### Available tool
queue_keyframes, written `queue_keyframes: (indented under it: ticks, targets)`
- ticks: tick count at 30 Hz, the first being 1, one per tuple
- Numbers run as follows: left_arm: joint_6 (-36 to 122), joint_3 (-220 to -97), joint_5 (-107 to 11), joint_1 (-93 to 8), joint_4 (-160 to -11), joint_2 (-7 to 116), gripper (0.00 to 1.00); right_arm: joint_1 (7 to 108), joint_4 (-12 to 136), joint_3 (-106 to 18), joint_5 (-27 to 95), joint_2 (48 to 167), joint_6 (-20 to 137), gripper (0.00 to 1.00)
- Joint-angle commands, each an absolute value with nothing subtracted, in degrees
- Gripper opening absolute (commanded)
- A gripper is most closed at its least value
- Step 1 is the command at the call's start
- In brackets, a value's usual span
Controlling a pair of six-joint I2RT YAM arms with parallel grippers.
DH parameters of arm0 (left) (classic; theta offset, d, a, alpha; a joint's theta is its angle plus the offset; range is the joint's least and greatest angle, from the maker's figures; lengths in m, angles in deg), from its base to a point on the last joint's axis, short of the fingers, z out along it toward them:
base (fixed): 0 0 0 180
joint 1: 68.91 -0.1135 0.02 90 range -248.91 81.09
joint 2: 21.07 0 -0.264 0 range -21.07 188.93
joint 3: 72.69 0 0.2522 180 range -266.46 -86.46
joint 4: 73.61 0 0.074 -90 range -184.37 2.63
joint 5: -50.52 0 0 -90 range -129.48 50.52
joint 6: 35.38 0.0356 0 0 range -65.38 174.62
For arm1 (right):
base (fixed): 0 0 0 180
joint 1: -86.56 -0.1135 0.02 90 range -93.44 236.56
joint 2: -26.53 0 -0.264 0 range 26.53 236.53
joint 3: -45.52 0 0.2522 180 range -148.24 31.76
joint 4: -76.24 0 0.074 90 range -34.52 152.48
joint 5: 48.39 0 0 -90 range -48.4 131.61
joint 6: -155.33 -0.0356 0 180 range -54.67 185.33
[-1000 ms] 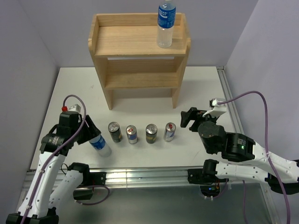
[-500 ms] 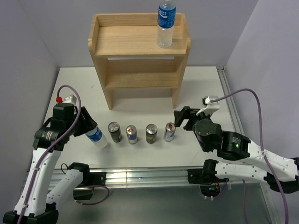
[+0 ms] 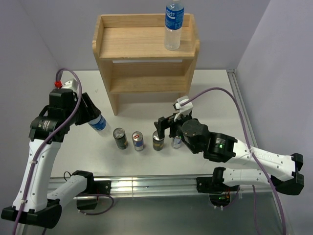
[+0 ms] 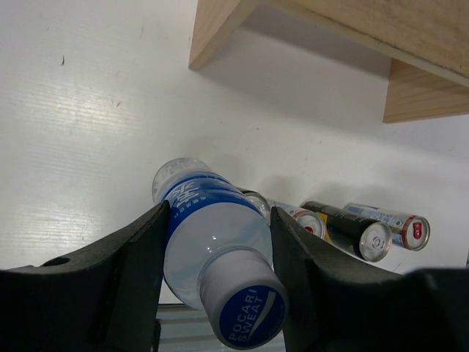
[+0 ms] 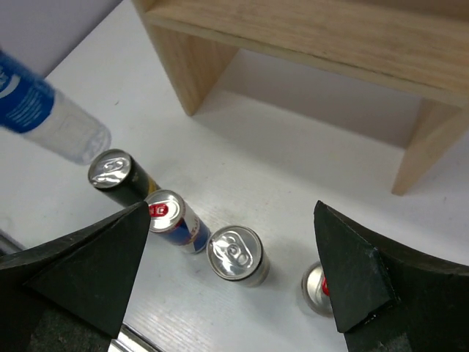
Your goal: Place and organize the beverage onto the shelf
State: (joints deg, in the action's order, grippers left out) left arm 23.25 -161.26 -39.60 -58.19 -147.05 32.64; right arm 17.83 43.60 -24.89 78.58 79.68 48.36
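At the left of the overhead view, the left gripper (image 3: 93,117) is clamped tight on a clear bottle (image 3: 99,124) with a blue label, gripped near the neck. In the left wrist view the white cap fills the lower middle, the black fingers (image 4: 139,257) press both sides, and the bottle is tilted with its base aimed at the cans. To its right, in the lower middle of the frame, four cans stand upright in a row on the white table (image 3: 215,93): a black can (image 3: 120,137), a blue can (image 3: 138,140), a gold can (image 3: 158,139) and a silver can (image 3: 177,142), close together but apart. The right gripper (image 3: 165,128) hangs over the last two with its jaws spread wide and nothing held; in the right wrist view the gold can sits between the fingers. The wooden shelf (image 3: 142,41) stands at the upper middle, behind the row, and a second bottle (image 3: 173,24) stands upright on the right of its top board.
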Motion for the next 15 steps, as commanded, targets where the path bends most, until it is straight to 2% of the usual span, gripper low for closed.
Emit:
queue_keyframes:
  ticks: [1,7,15]
  targets:
    - [24.3,-166.78,-40.97,-58.01,-139.67,33.77,0.0,16.69,50.52,-27.22,73.52,81.81,55.48,1.0]
    - [24.91,-170.04,-41.76,-58.01,-139.66,36.4,0.0,13.35,57.37,-27.22,71.41,87.17,64.62,1.0]
    - [26.06,-173.99,-41.67,-58.01,-141.16,38.87,0.0,11.15,67.83,-29.15,66.14,96.21,68.41,1.0]
